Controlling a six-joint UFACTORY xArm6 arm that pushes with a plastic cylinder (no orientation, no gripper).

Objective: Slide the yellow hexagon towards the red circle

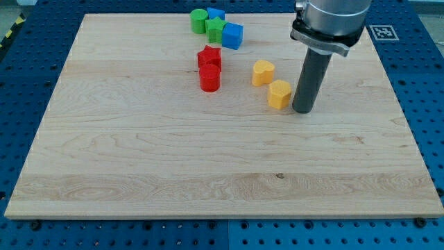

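Observation:
The yellow hexagon lies right of the board's middle, just below and right of a yellow heart. My tip stands against the hexagon's right side. The red circle lies to the left of both yellow blocks, directly below a red star that touches it.
A green circle, a green star, a blue block and a blue cube cluster at the view's top, above the red blocks. The wooden board lies on a blue pegboard. A marker tag sits at the top right.

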